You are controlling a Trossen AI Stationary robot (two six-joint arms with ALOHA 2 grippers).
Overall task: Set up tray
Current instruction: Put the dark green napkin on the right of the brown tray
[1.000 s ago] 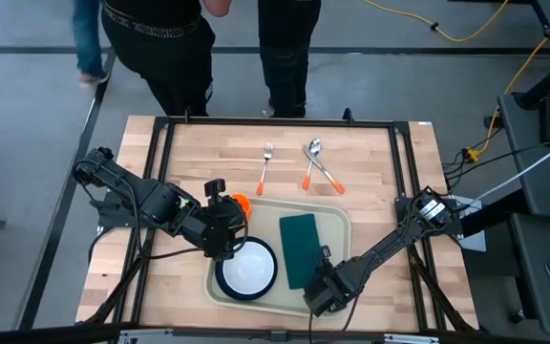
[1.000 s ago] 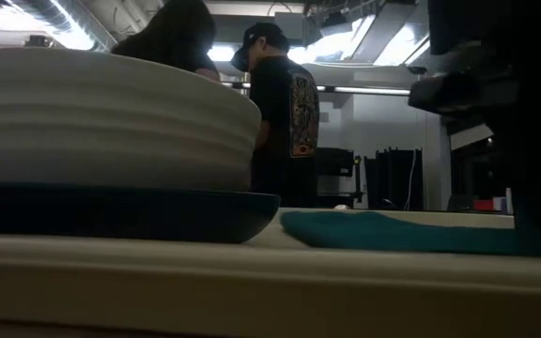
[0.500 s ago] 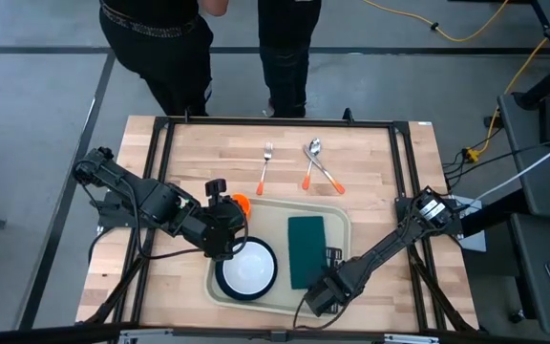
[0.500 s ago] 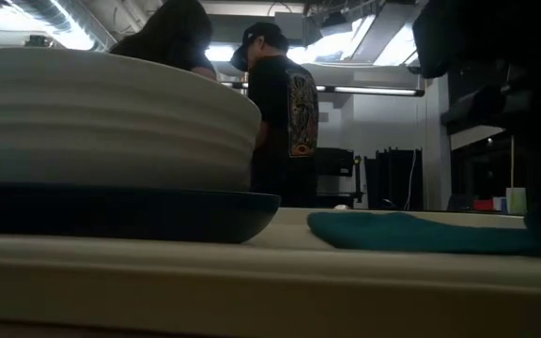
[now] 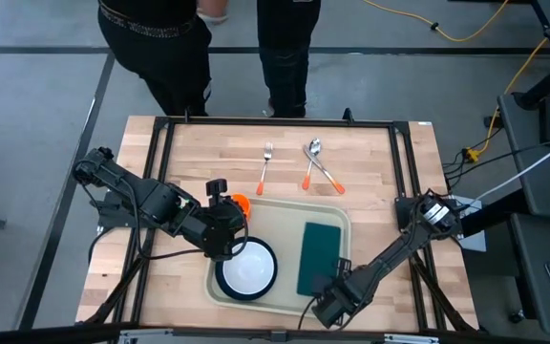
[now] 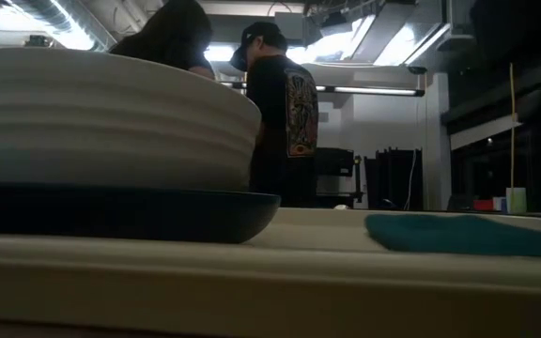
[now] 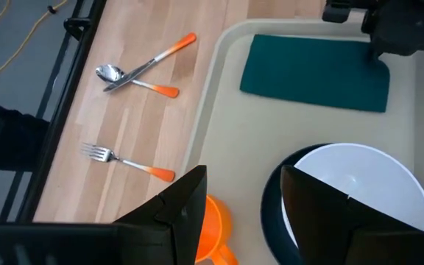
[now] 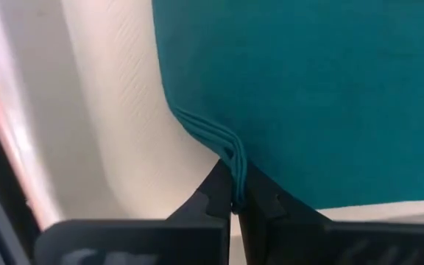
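Note:
The cream tray (image 5: 280, 205) lies mid-table. On it stand a dark plate (image 6: 120, 211) bearing a white bowl (image 5: 246, 269), and to their right lies a dark green napkin (image 5: 319, 256). My right gripper (image 5: 338, 279) points down at the napkin's near right corner and is shut on it. My left gripper (image 7: 245, 206) hangs open and holds nothing above the tray's far left part, beside an orange cup (image 7: 216, 221). My right gripper pinches the napkin's edge (image 8: 230, 158) at its near right corner between its two fingers, from above, pointing down. Several layers bunch up at the fingertips (image 8: 216, 195). The rest of the napkin lies flat on the tray's floor.
A fork (image 5: 265, 164), a spoon (image 5: 311, 161) and a crossed utensil with an orange handle (image 5: 330, 180) lie on the wood beyond the tray. Two people (image 5: 285, 48) stand at the table's far edge. A black frame rail (image 5: 404, 191) borders the table's right side.
My right gripper has gone toward the table's near edge and rolled about its own axis, staying shut. The napkin has slid to the right across the tray's floor and turned a little. My left arm has kept still.

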